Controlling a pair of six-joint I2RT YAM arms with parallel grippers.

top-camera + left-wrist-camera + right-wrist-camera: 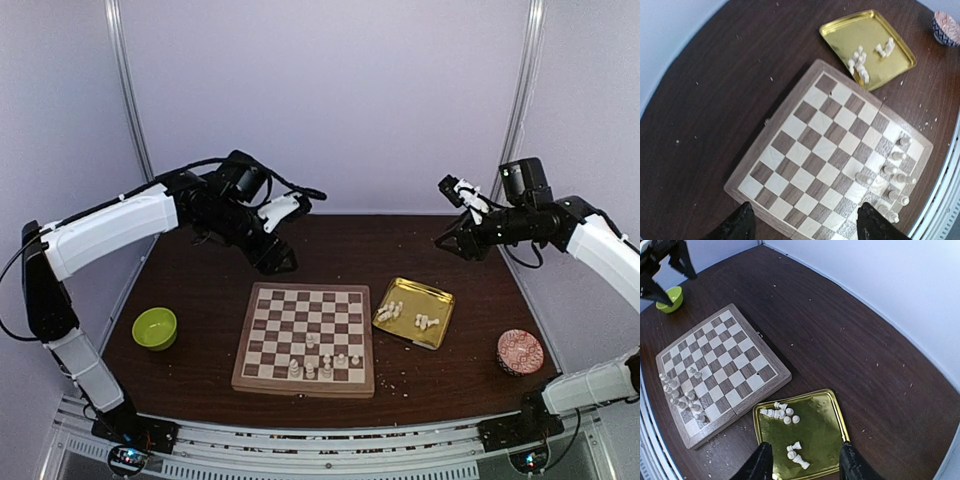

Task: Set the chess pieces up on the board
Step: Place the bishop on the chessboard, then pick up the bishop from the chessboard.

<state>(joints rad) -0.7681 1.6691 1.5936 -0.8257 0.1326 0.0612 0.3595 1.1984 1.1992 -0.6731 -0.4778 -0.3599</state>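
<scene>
Dark table (200, 290) had the board (300, 310) near-center, with the gold tray (425, 298) just right of it. Left claw (805, 220) hung near the board's far edge, spread wide and empty. Right claw (804, 460) was far-right, spread too. Some chess pieces (322, 365) stood on the board's near rows, and the rest lay in 2 clumps in the tray.

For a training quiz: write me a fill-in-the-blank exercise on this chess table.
Loose chess pieces lie in the ____ tray.
The ____ bowl sits left of the board.
The left tool and right tool both stand ____, holding nothing.
Missing: gold, green, open.
</scene>
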